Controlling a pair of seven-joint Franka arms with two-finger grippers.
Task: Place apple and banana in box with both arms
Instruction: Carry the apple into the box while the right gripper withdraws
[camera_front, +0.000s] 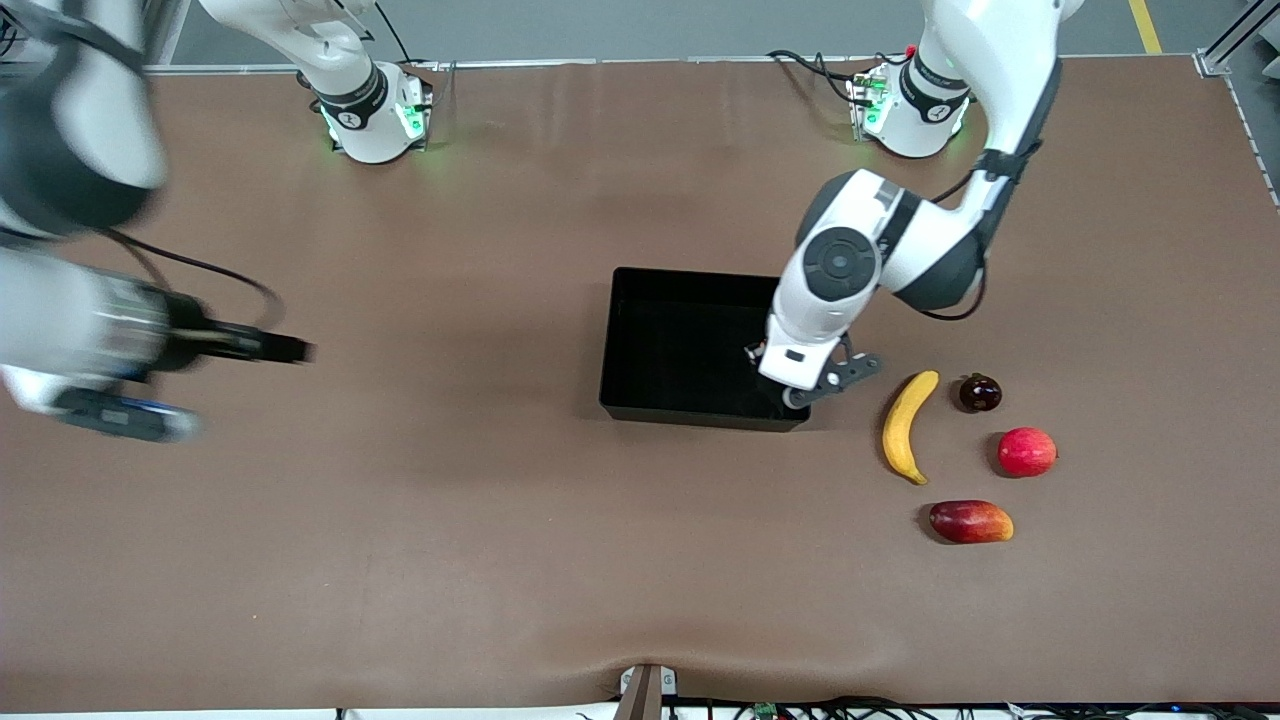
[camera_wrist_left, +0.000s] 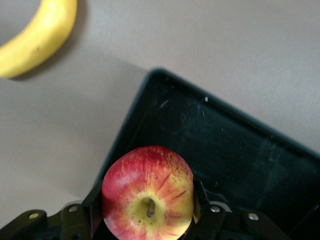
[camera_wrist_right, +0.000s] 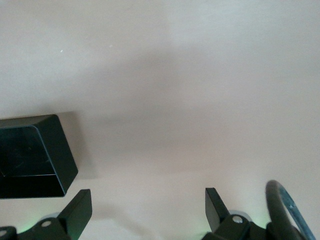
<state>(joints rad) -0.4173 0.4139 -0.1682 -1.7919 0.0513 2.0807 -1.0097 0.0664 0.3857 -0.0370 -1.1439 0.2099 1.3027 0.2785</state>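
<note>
The apple sat clamped in my left fingers over the box corner nearest the banana, which lay on the tabletop. My wrist hid the apple from the front camera. My right fingers hung spread, empty, above bare tabletop.

Three fruits lie on the brown bench toward the left arm's end. A small dark round fruit sits farthest from the front camera. An evenly pink-red round fruit rests a little nearer to the camera, close by. Nearest the camera lies an elongated red-yellow mango-like fruit, set lengthwise, apart from the other two.
</note>
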